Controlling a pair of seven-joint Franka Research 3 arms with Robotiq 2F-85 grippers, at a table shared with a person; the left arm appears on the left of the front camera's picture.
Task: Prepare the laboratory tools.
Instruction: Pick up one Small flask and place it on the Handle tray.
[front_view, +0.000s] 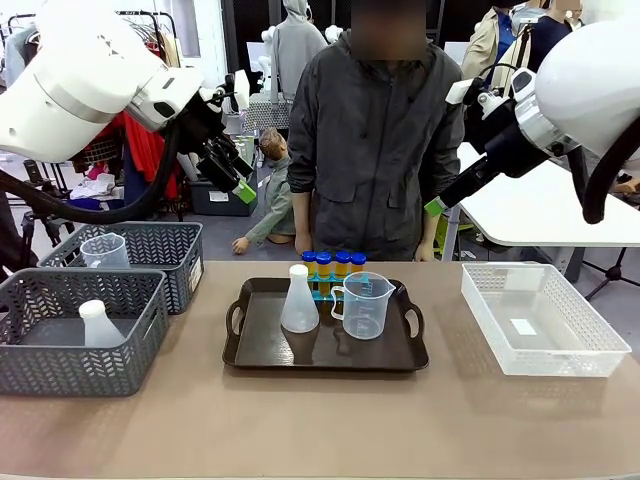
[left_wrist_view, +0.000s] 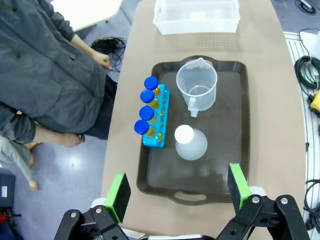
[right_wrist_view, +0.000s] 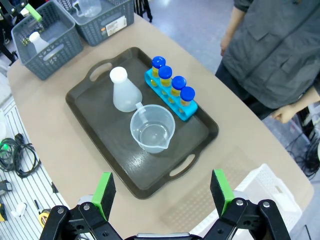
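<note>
black tray holding conical flask, measuring beaker, blue tube rack; left pincer, right pincer both apart, empty.

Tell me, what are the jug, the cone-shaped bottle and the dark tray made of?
The jug looks like clear plastic: you see straight through its walls, and it has a moulded handle and spout. The cone-shaped bottle seems to be cloudy white plastic, matte and only half see-through. The tray appears to be dark brown or black plastic with a slight sheen and moulded handle cut-outs, though that is less certain.
</note>
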